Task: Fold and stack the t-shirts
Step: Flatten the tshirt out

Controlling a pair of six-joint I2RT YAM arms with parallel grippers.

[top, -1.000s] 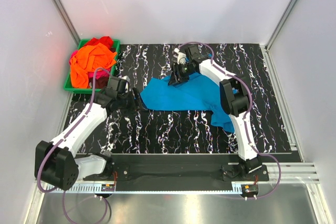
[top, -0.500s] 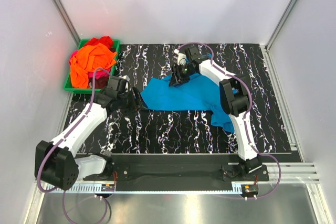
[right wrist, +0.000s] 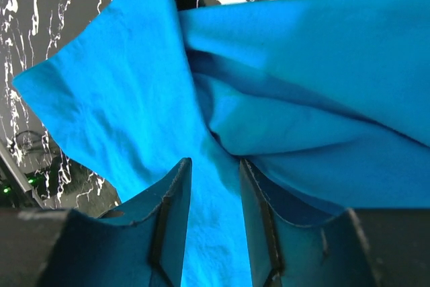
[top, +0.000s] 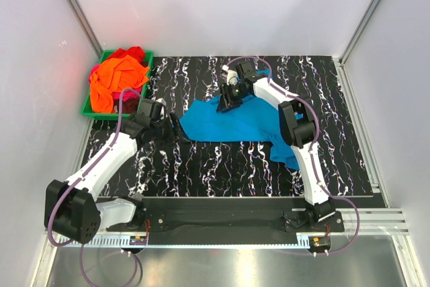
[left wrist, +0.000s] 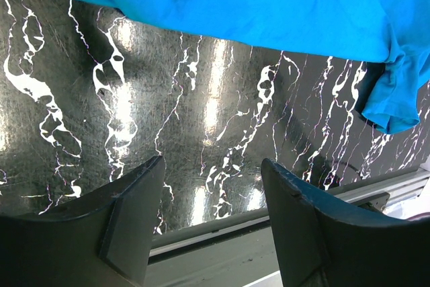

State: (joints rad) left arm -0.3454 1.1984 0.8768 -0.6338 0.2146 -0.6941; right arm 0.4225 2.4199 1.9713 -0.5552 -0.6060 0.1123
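A turquoise-blue t-shirt lies spread and creased across the middle of the black marbled table. It also shows in the left wrist view and the right wrist view. My left gripper is open and empty, well above bare table just off the shirt's left edge. My right gripper is at the shirt's far edge, jaws a narrow gap apart, with gathered cloth below and between them. Orange, red and magenta t-shirts lie heaped in the bin.
A green plastic bin stands at the back left corner. White walls close in the table on three sides. A metal rail runs along the near edge by the arm bases.
My right gripper has come down slightly at the shirt's far edge. My left arm and the shirt have barely moved.
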